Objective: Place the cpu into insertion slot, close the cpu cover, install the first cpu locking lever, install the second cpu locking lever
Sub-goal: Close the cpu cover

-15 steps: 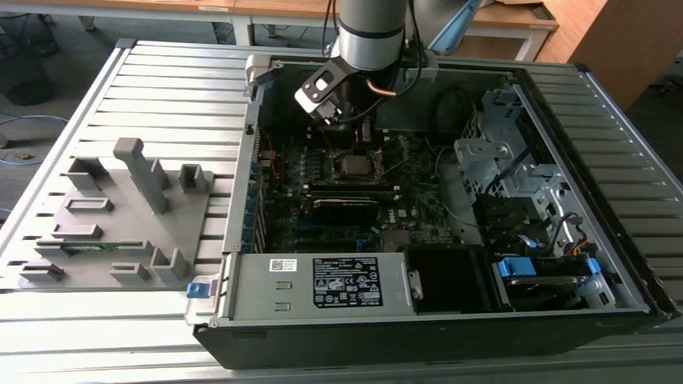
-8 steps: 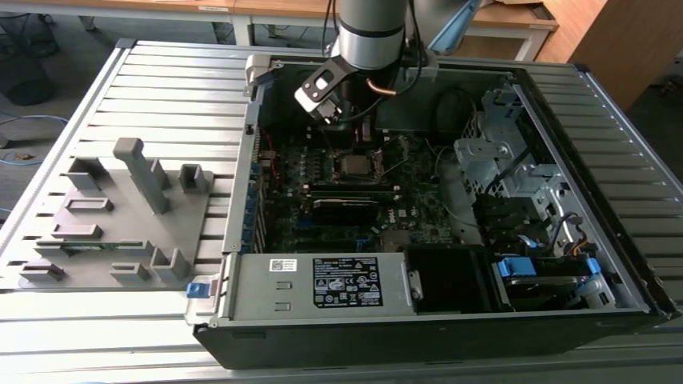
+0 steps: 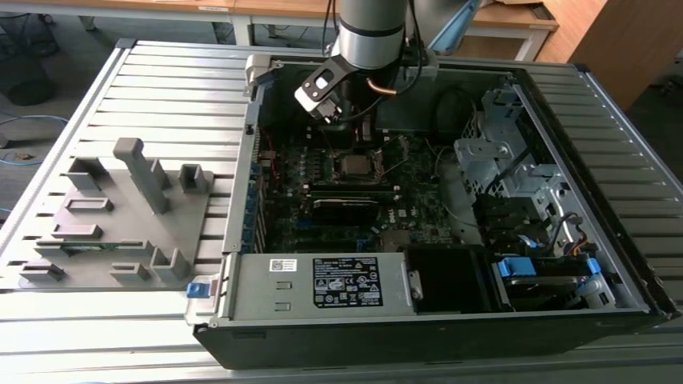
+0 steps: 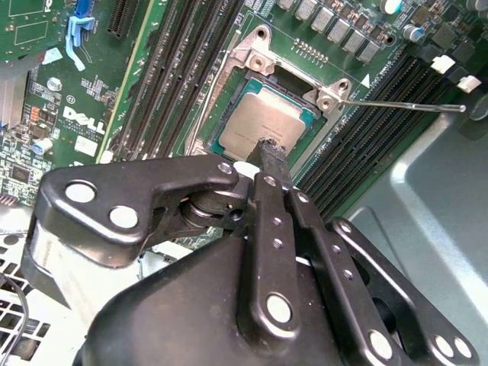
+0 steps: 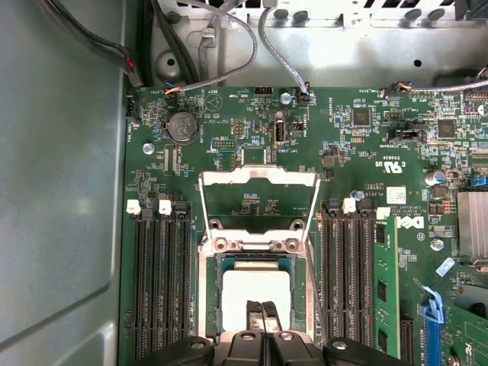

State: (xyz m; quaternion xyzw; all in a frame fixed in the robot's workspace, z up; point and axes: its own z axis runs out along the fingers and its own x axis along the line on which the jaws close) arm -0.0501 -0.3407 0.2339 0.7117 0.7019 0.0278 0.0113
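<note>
A slatted metal bench (image 3: pixel 171 88) carries an open computer case (image 3: pixel 427 336) lying on its side. On the exterior view's left of the case sits a grey fixture (image 3: pixel 117 232) with upright posts and pockets. The arm (image 3: pixel 372 32) comes down into the far part of the case, over the motherboard (image 3: pixel 320 160). A power supply (image 3: pixel 320 282) with a white-and-black label fills the near edge of the case, with drive bays on the exterior view's right.

In the first wrist view, black memory slots (image 5: pixel 160 282) run along both sides of the socket. Beyond the socket, near the board's far corner, is a round coin battery (image 5: pixel 183 127).

The cover (image 5: pixel 258 177) is open. Its silvery frame is swung back off the socket on its hinge, and bare board shows through the window. The cpu (image 5: pixel 255 290) (image 4: pixel 263 122) lies flat in the socket, square with it, metal top up.

In the second wrist view, a thin lever (image 4: pixel 404 105) sticks out from one corner of the socket over the neighbouring memory slots, so it is not latched.

The hand (image 5: pixel 263 311) (image 4: pixel 268 152) is right over the socket. Its two fingers are pressed together and hold nothing. Their joined tip is at the cpu's near edge, but I cannot tell whether it touches the chip or stops just above it.
</note>
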